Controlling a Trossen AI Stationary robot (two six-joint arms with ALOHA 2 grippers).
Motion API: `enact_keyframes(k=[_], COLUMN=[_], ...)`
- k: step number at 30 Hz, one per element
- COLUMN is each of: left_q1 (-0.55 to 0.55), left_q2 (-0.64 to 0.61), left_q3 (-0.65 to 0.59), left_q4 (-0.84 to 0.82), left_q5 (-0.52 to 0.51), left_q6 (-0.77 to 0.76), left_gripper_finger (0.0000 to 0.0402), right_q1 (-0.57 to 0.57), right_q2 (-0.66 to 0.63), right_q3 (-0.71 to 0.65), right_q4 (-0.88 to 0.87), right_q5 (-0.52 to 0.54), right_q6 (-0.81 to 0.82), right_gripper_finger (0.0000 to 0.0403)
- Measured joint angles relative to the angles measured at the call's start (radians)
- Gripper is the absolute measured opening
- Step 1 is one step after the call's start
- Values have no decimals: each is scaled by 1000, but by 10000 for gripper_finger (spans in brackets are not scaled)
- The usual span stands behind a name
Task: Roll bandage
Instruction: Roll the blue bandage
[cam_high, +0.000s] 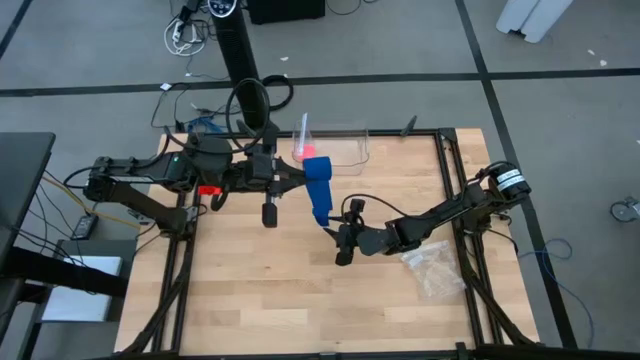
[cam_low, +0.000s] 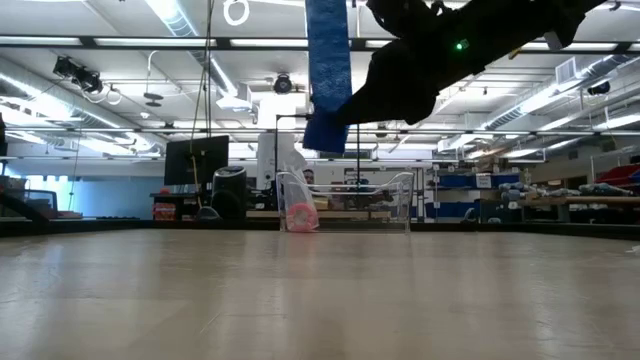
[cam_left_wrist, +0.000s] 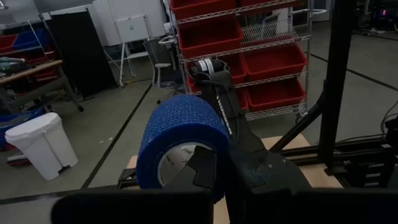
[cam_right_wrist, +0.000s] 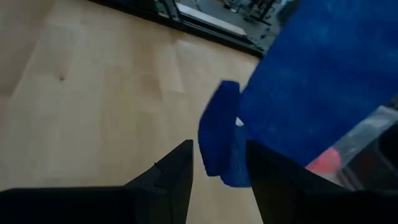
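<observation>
High view: the bright blue stretchy fabric bandage (cam_high: 318, 190) is clamped at its rolled end by the left gripper (cam_high: 300, 176), well above the wooden worktop (cam_high: 260, 290). The right gripper (cam_high: 342, 243) is held with fingers apart at the hanging tail, gripping nothing. If that tail is missed or pulled sideways, the winding could probably be loosened.

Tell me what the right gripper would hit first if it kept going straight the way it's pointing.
Probably the hanging end of the bandage: it dangles just ahead of the right gripper, whose jaws stand apart. Depth is unclear; the strip may sit slightly off that line.

Left fingers (cam_high: 296, 176) clamped, right fingers (cam_right_wrist: 186, 163) apart
</observation>
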Motion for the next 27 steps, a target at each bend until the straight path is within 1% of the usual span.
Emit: enact_keyframes(k=[2,7,10,13,17,18,22,27], left_q1=[0,0,0,1,22,27,66,121], left_q2=[0,0,0,0,0,0,0,-1], left_q3=[0,0,0,0,0,0,-7,-68], left_q4=[6,9,7,-27,-80,-92,-132,-124], left_q5=[0,0,-10,-43,-111,-124,-152,-155], left_q6=[7,16,23,60,67,68,68,68], left_gripper_finger=[17,17,17,17,17,17,17,17], right_q1=[-8,-19,-17,5,55,72,148,250], right_q2=[0,0,0,0,0,0,-11,-77], right_q3=[0,0,0,0,0,0,0,0], right_q4=[-13,-20,-19,-19,-11,-6,19,89], right_q5=[-17,-19,-22,-19,-21,-21,-21,-21], right_q6=[23,38,37,33,-5,-21,-44,-75], right_gripper_finger=[148,148,134,97,21,11,9,4])
